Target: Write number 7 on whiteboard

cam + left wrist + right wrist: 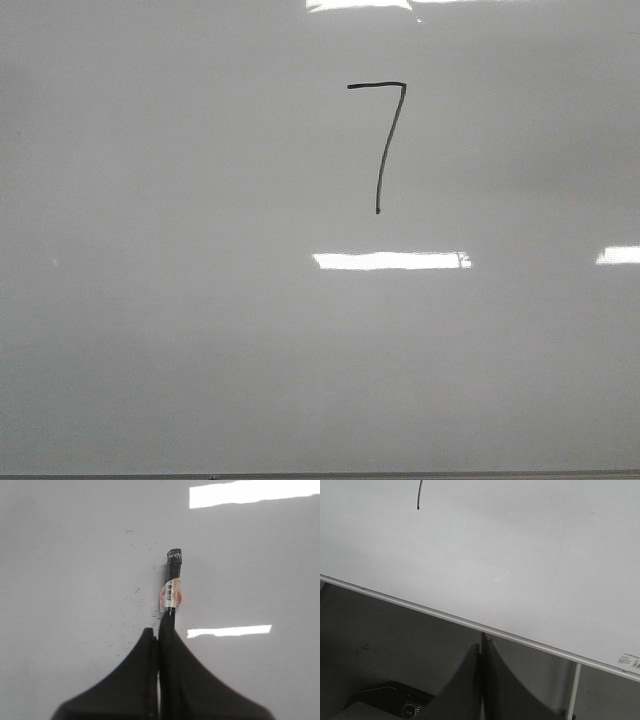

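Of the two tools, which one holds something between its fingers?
The left tool does: a black marker with a red-and-white label sticks out from its closed fingers. The right tool is also closed, but nothing shows between its fingers.

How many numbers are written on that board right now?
1. A single number 7 sits on the whiteboard, upper middle in the front view, above a glare patch. Board areas outside the views could hold more.

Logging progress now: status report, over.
Left gripper shut on marker. Right gripper shut, empty. Number 7 complete on whiteboard. Nothing obstructing.
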